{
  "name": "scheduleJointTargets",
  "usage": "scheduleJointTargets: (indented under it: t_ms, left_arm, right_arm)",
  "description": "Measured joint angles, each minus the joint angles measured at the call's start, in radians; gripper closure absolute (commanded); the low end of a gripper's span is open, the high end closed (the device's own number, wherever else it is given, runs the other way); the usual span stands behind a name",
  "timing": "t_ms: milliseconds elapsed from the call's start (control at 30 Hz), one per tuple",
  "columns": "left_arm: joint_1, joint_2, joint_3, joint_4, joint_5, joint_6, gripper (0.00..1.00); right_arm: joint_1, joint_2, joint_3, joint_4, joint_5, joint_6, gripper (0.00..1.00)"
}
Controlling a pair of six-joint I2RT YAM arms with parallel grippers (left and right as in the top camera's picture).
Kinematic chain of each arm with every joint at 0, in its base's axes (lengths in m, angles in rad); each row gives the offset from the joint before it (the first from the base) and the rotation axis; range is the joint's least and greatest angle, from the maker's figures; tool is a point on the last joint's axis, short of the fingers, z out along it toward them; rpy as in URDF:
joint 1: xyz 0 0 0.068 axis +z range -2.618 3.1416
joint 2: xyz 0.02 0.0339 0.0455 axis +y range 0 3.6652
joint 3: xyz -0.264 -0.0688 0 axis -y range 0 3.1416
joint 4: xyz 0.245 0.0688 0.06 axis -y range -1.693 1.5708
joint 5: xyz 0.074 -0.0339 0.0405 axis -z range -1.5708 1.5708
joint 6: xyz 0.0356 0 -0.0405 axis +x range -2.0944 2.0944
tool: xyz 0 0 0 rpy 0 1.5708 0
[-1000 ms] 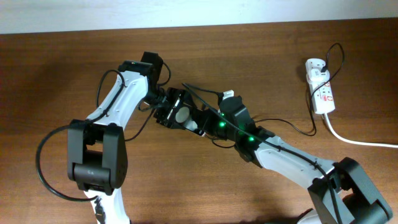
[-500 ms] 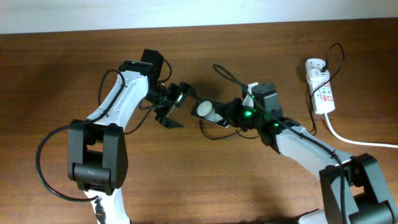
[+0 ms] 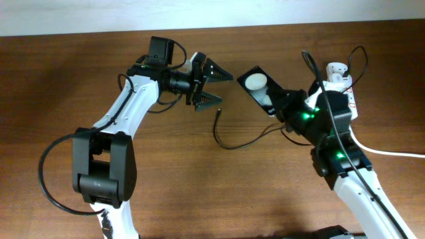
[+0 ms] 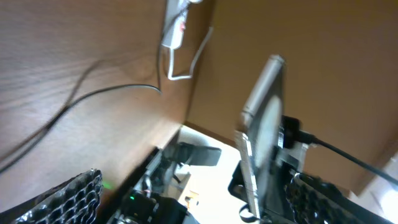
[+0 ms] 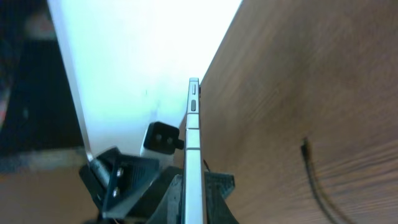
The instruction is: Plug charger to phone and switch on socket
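A brown wooden table (image 3: 80, 73) with fine grain spreads beneath the left gripper (image 3: 224, 89) and the right gripper (image 3: 273, 105), reaching well past both. Beyond the grippers, a pale white wall (image 3: 66, 13) runs along the table's far edge. In the right wrist view, grained wood lies right of the fingers and bright white to their left.

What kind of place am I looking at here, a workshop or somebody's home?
Probably a robotics lab or test bench: two robot arms stand at a wooden table by a white wall, the right claw holding a phone, with a power strip and charger cable nearby.
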Motion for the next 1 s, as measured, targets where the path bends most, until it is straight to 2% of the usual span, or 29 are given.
scheduleJointTargets:
  t_ms: [133, 200, 267, 300, 367, 400, 433, 467, 500, 600, 767, 933, 1000]
  left_arm:
    - [0.0, 0.0, 0.0, 0.006, 0.05, -0.08, 0.02]
    - [0.0, 0.0, 0.0, 0.03, 0.057, -0.119, 0.04]
    - [0.0, 0.0, 0.0, 0.055, 0.045, -0.169, 0.07]
    - [0.0, 0.0, 0.0, 0.055, 0.026, -0.192, 0.11]
    - [0.0, 0.0, 0.0, 0.055, -0.016, -0.244, 0.16]
    - [0.0, 0.0, 0.0, 0.055, -0.026, -0.259, 0.22]
    - [-0.001, 0.0, 0.0, 0.055, -0.04, -0.277, 0.3]
    - [-0.001, 0.0, 0.0, 0.056, -0.046, -0.29, 0.43]
    - [-0.001, 0.0, 0.0, 0.055, -0.051, -0.308, 0.5]
    - [-0.001, 0.0, 0.0, 0.055, -0.06, -0.358, 0.61]
    - [-0.001, 0.0, 0.0, 0.056, -0.069, -0.407, 0.66]
    - [-0.001, 0.0, 0.002, 0.06, -0.072, -0.433, 0.87]
    - [0.0, 0.0, 0.002, 0.063, -0.071, -0.436, 0.91]
  right_arm:
    - [0.12, 0.142, -0.006, 0.2, 0.164, 0.264, 0.96]
    - [0.186, 0.281, -0.006, 0.3, 0.193, 0.436, 0.96]
    - [0.224, 0.373, -0.005, 0.396, 0.234, 0.502, 0.96]
    - [0.245, 0.406, -0.006, 0.434, 0.267, 0.521, 0.96]
    - [0.274, 0.41, -0.001, 0.448, 0.328, 0.537, 0.96]
    - [0.283, 0.41, 0.008, 0.449, 0.354, 0.54, 0.96]
    - [0.292, 0.41, 0.021, 0.449, 0.38, 0.541, 0.96]
    - [0.297, 0.41, 0.035, 0.45, 0.398, 0.541, 0.96]
    - [0.298, 0.41, 0.045, 0.451, 0.412, 0.542, 0.96]
    - [0.298, 0.41, 0.046, 0.444, 0.423, 0.544, 0.96]
    - [0.327, 0.41, 0.046, 0.441, 0.431, 0.545, 0.96]
    - [0.346, 0.411, 0.046, 0.434, 0.449, 0.544, 0.96]
    - [0.35, 0.412, 0.046, 0.433, 0.454, 0.549, 0.96]
